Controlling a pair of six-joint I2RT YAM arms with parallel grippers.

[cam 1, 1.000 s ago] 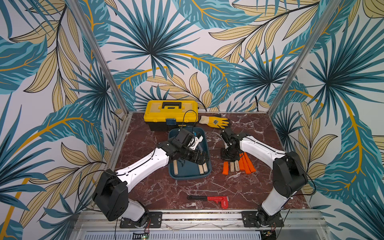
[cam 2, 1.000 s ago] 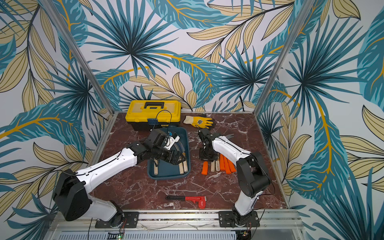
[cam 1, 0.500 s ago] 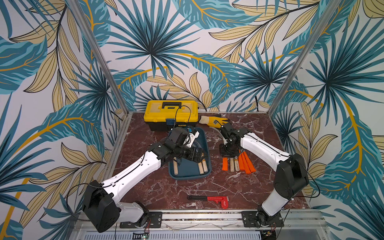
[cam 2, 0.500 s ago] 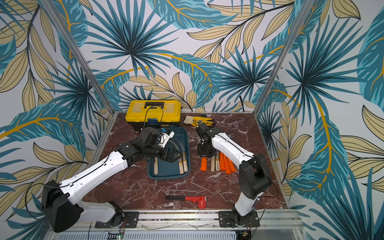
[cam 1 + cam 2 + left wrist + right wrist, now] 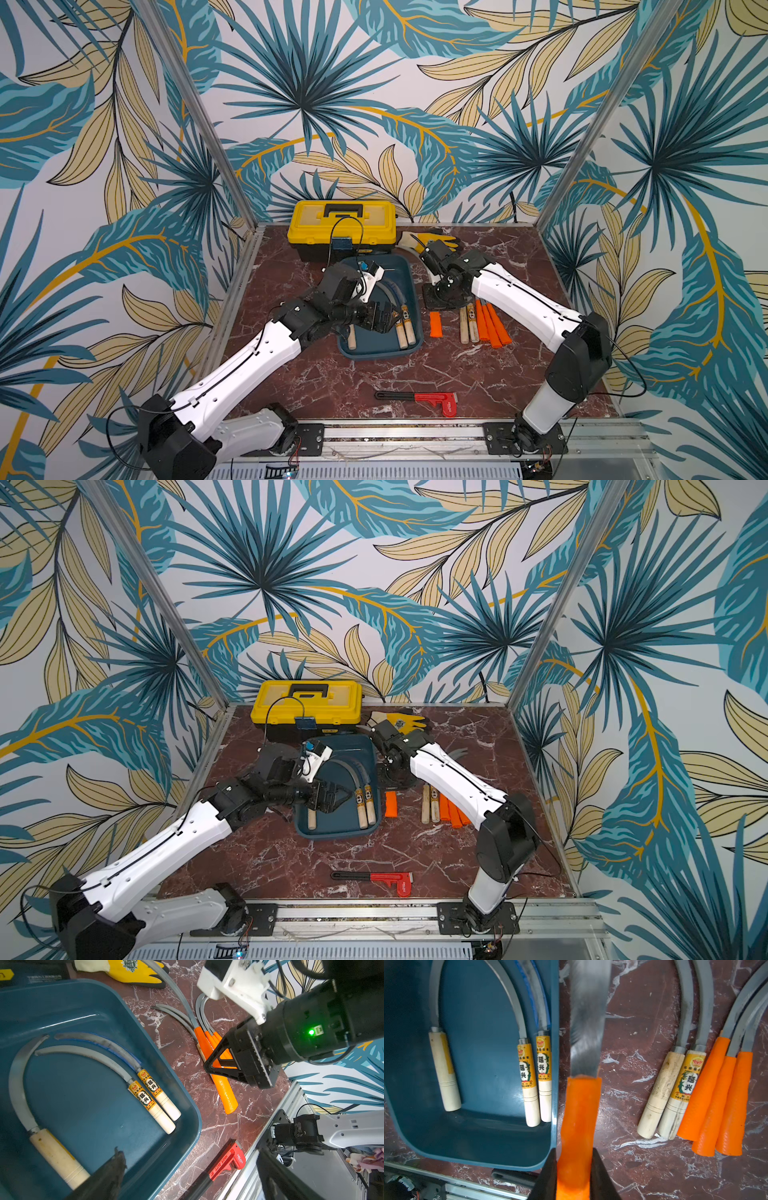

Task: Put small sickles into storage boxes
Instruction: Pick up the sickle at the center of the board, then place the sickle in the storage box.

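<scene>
Orange-handled sickle [image 5: 579, 1115] clamped in right hand [image 5: 574, 1154] beside teal tray [image 5: 477, 1147], three wooden-handled sickles [image 5: 529, 1084] laid inside, left hand [image 5: 384, 323] spread wide

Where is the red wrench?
In both top views the red wrench lies flat on the marble table, near the middle of its front edge, in front of the blue tray.
</scene>
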